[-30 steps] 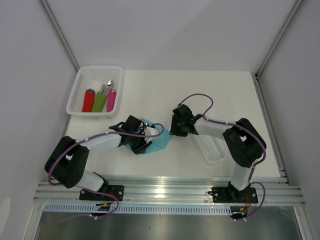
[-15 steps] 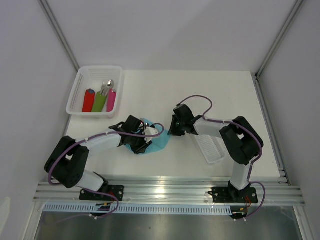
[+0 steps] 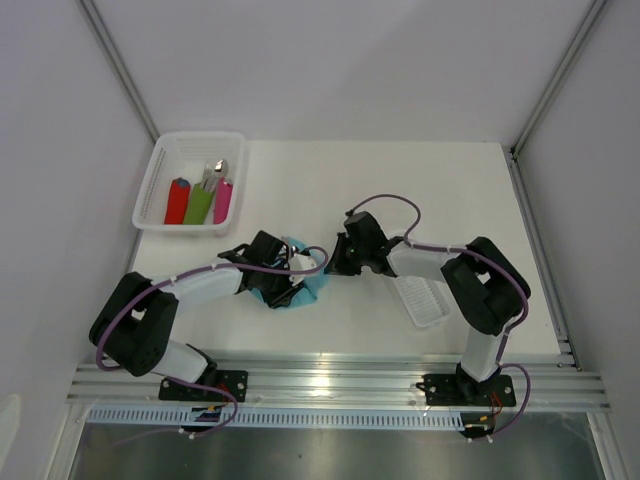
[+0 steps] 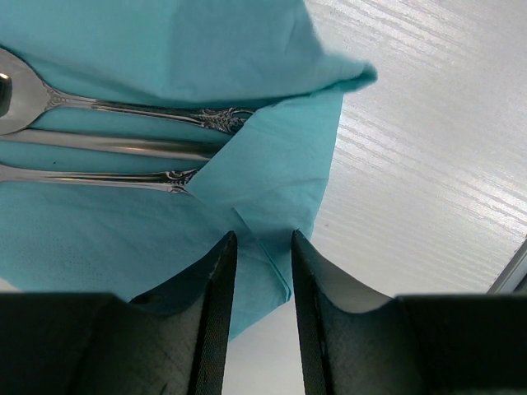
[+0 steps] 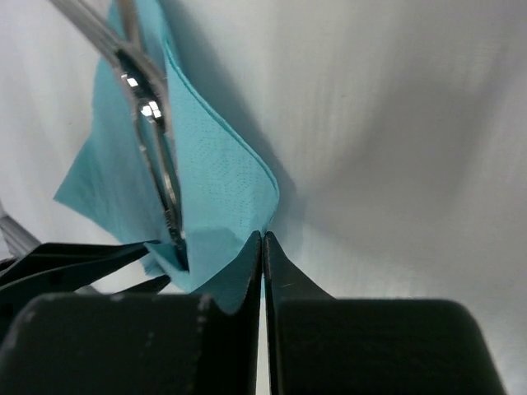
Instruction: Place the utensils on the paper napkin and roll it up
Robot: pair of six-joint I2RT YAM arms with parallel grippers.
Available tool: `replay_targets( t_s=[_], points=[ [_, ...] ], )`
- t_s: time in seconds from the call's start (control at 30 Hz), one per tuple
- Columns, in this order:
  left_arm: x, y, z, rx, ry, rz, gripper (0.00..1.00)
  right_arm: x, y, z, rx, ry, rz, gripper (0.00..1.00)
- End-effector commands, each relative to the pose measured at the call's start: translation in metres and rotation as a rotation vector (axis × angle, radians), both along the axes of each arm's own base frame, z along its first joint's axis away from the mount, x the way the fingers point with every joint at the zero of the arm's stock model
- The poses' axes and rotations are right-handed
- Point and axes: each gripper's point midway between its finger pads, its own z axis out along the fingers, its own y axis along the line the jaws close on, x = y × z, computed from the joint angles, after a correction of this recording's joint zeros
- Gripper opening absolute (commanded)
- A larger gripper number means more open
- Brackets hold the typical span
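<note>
Right gripper (image 5: 262,237): jaws pressed together, clamped on a folded edge of the teal napkin (image 5: 218,193), with a sliver of paper in the seam between them. The fold stands raised, running up and left from the jaw tips. The utensils (image 5: 152,111) sit in the fold just left of the tips.

Left gripper (image 4: 262,239): jaws slightly apart with a narrow gap, and the napkin lies in and past the gap. Cannot tell if the fingers (image 4: 216,313) press the paper. Three silver handles lie ahead and left of these jaws, side by side on the napkin, with a folded-over flap covering their ends.

From above, both sets of jaws sit low at the napkin, tips near each other. A white basket (image 3: 150,190) with red, green and pink rolls (image 3: 198,203) is well beyond the left jaws. A clear tray (image 3: 425,300) sits behind the right jaws.
</note>
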Motion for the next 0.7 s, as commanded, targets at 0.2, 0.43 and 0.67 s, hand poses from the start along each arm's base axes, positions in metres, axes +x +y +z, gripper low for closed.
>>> replay_targets(
  t_s=[0.2, 0.43, 0.67],
  points=[
    [0.004, -0.006, 0.007, -0.015, -0.015, 0.004, 0.37, -0.010, 0.049, 0.054, 0.212, -0.056, 0.084, 0.00],
    [0.004, -0.006, 0.007, -0.017, -0.016, 0.002, 0.37, -0.024, 0.077, 0.051, 0.270, -0.015, 0.143, 0.00],
    [0.004, -0.007, 0.009, -0.023, -0.021, -0.003, 0.42, -0.031, 0.094, 0.046, 0.318, 0.021, 0.182, 0.00]
  ],
)
